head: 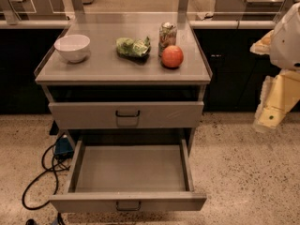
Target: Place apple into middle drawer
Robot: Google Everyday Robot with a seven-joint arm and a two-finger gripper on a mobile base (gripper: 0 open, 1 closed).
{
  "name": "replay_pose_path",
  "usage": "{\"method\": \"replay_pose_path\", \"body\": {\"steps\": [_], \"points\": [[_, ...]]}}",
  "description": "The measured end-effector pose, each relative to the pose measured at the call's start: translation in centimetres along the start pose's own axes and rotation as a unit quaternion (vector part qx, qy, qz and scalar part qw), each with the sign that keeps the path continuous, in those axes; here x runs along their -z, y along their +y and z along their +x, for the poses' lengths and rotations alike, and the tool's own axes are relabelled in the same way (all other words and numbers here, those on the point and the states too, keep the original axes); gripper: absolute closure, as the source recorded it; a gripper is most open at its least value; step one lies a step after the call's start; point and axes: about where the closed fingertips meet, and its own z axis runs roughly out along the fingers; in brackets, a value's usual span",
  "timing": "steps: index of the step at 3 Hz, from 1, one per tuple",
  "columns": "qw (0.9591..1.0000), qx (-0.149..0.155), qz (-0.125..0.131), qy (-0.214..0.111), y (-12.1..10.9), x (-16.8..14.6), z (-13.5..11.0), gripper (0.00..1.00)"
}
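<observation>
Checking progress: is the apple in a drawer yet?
No, the apple sits on the cabinet top; the gripper hangs at right.

Red-orange apple [172, 56], green packet [132, 46], white bowl [72, 47] on the grey worktop [103, 68]; pale yellow gripper [274, 109] off the worktop's right.

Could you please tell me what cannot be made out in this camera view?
1. Claw, at the right edge beside the cabinet: its arm is cut off by the frame edge.
2. Can: label too small to read; whether it touches the apple is unclear from this view.
3. Anything beneath the open middle drawer: hidden by the drawer itself.
</observation>
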Motion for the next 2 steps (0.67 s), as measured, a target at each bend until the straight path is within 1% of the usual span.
{"method": "replay_pose_path", "body": {"steps": [1, 2], "points": [[1.0, 0.0, 0.0, 0.0, 0.0, 0.0, 0.0, 0.0], [0.9997, -0.004, -0.002, -0.025, -0.79, -0.11, -0.4, 0.0]]}}
